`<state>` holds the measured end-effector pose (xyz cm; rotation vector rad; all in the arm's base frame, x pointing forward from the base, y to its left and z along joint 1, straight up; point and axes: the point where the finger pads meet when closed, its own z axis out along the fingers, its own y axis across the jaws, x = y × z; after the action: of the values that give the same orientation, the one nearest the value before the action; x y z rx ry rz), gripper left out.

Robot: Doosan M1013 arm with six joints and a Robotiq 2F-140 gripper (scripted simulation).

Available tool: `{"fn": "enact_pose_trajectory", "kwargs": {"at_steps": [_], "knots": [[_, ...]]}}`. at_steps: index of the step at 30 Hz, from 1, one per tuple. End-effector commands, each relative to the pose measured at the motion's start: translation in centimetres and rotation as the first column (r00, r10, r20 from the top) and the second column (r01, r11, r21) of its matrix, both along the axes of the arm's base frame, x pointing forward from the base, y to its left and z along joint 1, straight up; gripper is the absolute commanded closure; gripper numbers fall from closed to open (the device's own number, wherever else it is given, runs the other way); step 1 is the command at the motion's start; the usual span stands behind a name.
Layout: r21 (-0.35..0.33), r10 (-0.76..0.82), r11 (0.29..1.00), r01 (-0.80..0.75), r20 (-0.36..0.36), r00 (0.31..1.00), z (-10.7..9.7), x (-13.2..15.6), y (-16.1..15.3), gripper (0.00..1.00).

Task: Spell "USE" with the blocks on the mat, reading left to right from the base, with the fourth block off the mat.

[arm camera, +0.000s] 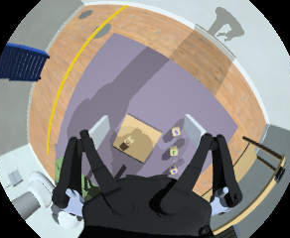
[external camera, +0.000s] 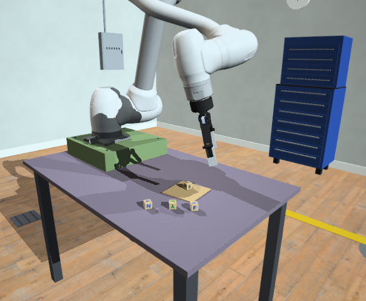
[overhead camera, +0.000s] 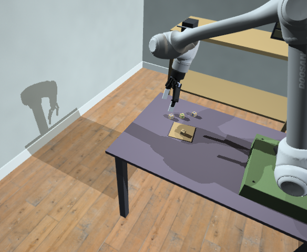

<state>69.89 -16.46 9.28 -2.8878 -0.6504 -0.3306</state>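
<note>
One block point(overhead camera: 183, 131) point(external camera: 187, 185) point(arm camera: 129, 141) rests on the tan mat point(overhead camera: 173, 135) point(external camera: 175, 192) point(arm camera: 135, 123), partly in shadow. Three blocks stand apart in a row on the table beside the mat: one with a blue F on a side point(overhead camera: 171, 116) point(external camera: 194, 206) point(arm camera: 176, 131), one with a green Y on a side point(overhead camera: 182, 115) point(external camera: 172, 204) point(arm camera: 174, 151), and one with a blue N on a side point(overhead camera: 194, 114) point(external camera: 147, 204) point(arm camera: 173, 170). Their top letters are too small to read surely. My gripper point(overhead camera: 167, 100) point(external camera: 212, 152) point(arm camera: 146, 121) is open and empty, tilted, high above the table.
The purple table point(overhead camera: 145, 151) point(external camera: 215, 226) point(arm camera: 95, 84) carries the green base block point(overhead camera: 267, 176) point(external camera: 138, 153) under the arm. A wooden shelf point(overhead camera: 229, 100) stands behind the table. A blue drawer cabinet point(external camera: 301, 123) point(arm camera: 18, 61) stands beyond it.
</note>
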Motion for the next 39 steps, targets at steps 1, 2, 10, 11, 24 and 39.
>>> {"fn": "enact_pose_trajectory", "kwargs": {"at_steps": [1, 2, 10, 11, 24, 39], "knots": [[0.008, 0.044, 0.999, -0.045, 0.053, 0.998, -2.8, 0.0, -2.6, 0.00], [0.002, 0.058, 0.998, -0.059, 0.071, 0.996, -4.0, -0.2, -3.9, 0.00], [-0.043, 0.113, 0.993, -0.108, 0.133, 0.985, -9.1, -1.8, -9.3, 0.00], [-0.046, 0.116, 0.993, -0.111, 0.136, 0.984, -9.4, -2.0, -9.6, 0.00], [-0.051, 0.120, 0.992, -0.114, 0.140, 0.983, -9.9, -2.2, -10.1, 0.00], [-0.051, 0.120, 0.992, -0.114, 0.140, 0.983, -9.9, -2.2, -10.1, 0.00]]}}
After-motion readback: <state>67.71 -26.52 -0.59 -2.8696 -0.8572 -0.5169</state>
